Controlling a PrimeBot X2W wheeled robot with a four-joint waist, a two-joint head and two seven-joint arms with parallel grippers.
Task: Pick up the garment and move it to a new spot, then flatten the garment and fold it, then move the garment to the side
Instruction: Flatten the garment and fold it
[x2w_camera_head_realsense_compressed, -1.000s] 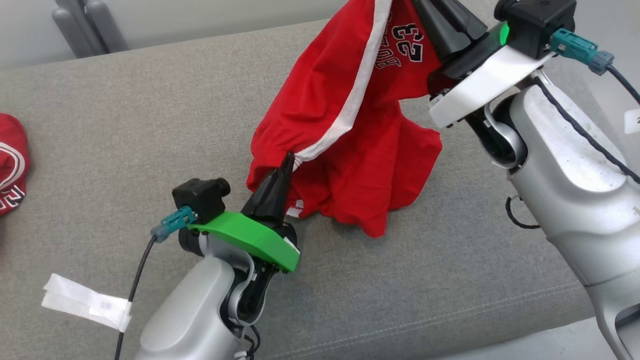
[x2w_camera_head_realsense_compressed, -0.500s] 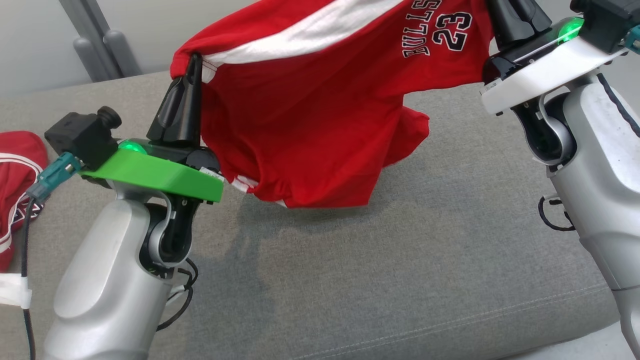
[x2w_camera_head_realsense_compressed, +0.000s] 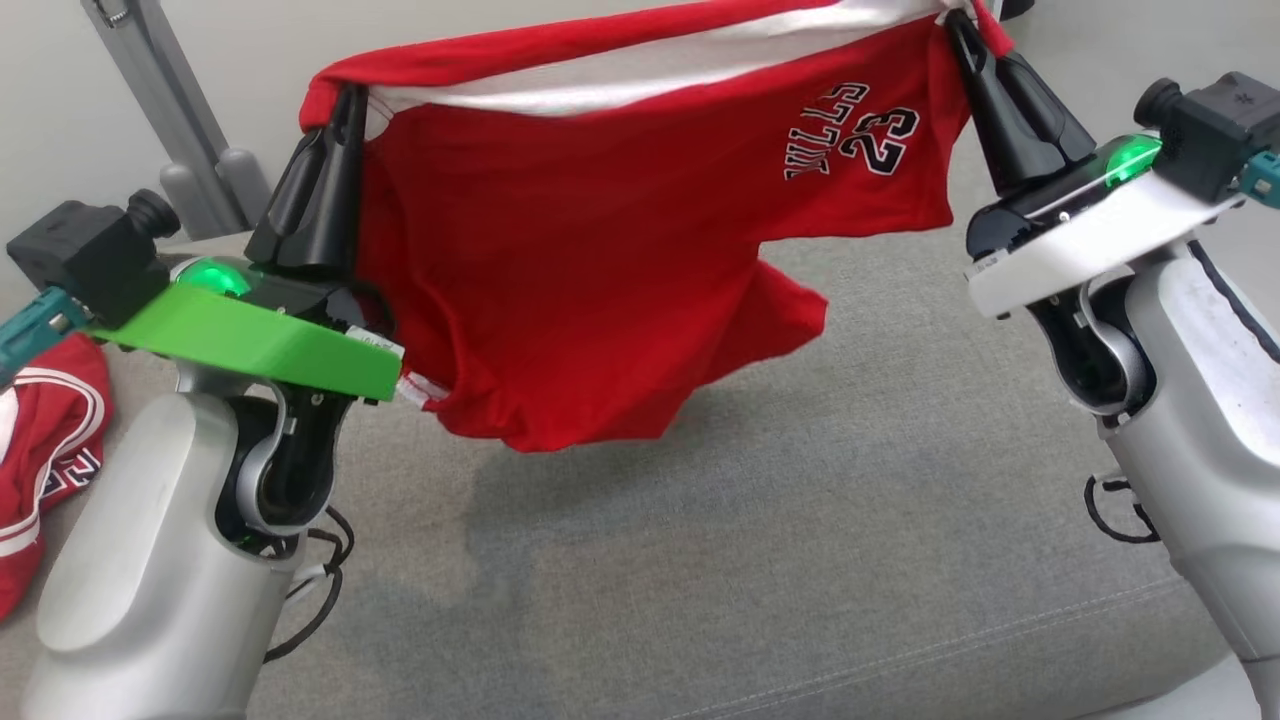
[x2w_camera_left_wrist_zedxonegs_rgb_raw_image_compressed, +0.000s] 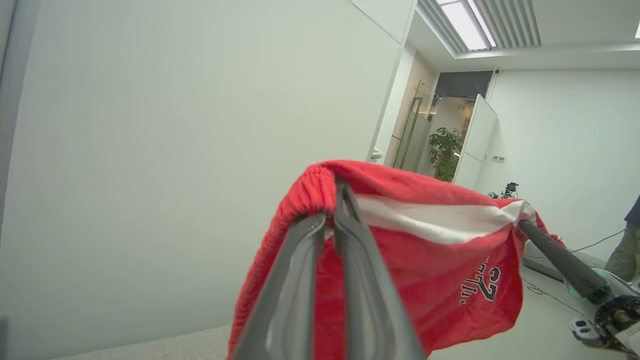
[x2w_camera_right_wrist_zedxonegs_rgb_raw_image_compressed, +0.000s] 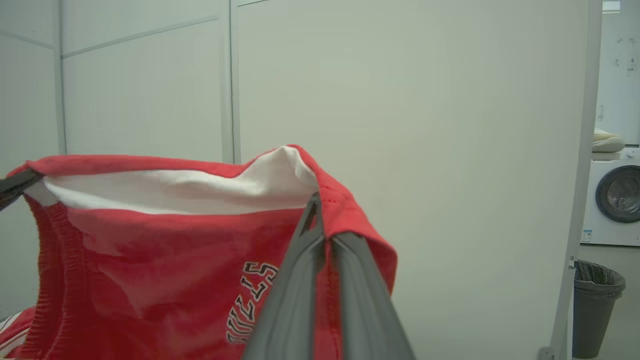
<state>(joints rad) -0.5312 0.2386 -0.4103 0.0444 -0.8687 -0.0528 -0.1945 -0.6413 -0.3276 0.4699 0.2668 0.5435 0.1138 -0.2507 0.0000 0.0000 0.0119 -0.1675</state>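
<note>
Head view, going left to right: a second red piece (x2w_camera_head_realsense_compressed: 40, 450) with white trim is lying at the far left edge of the grey bench (x2w_camera_head_realsense_compressed: 750, 550), not part of what I'm doing right now.

Next over is my left hand (x2w_camera_head_realsense_compressed: 345, 100), fingers pointing up and pinched tight on one top corner of the garment (x2w_camera_head_realsense_compressed: 600, 270). Way over on the other side, my right hand (x2w_camera_head_realsense_compressed: 958, 25) is clamped the same way on the opposite top corner. I'd say the two hands are set far apart on purpose, so the top edge pulls straight and the cloth hangs open instead of bunching, which should make it easier to lay flat.

The garment itself is up in the air between the hands. Its lowest fold looks clear of the bench, going by the shadow underneath. It's bright red with a white stripe running along the top edge and a "23" print near the right hand that reads flipped from this angle. The lower part is wrinkly and sags lower on the left.

Left wrist view shows a ribbed band bunched at the fingertips (x2w_camera_left_wrist_zedxonegs_rgb_raw_image_compressed: 345, 200), so I'm guessing that's the waistband end. Right wrist view has the fingertips (x2w_camera_right_wrist_zedxonegs_rgb_raw_image_compressed: 315, 205) biting right at the end of the white stripe.
</note>
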